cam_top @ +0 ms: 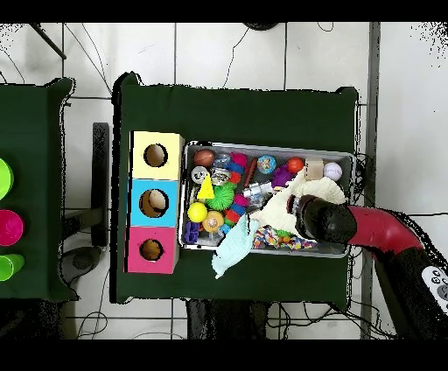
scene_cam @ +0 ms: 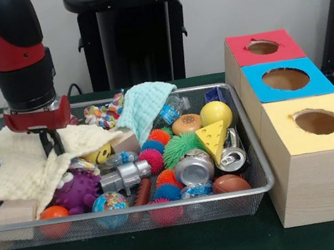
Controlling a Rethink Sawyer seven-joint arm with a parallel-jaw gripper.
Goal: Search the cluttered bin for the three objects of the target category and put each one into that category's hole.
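The wire bin [scene_cam: 255, 182] is sitting mid-tabletop beside the three-hole box [scene_cam: 318, 156], with a cream cloth [scene_cam: 22, 166] covering its end farthest from the box. The pincer [scene_cam: 52, 145] is pinching together on that cloth; lifting it straight up and clear should be exposing hidden toys, though the target category is not telling from here.

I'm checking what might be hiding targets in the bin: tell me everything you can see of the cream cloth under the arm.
The cream waffle-textured cloth looks like soft fabric, rumpled and spread over the clutter in the wire mesh bin. In the front view it covers the bin's left part, its folds draping over a purple spiky ball and beside a wooden block. The robot's hand reaches down into it, pressing or pinching a fold; the fingers' state is unclear.
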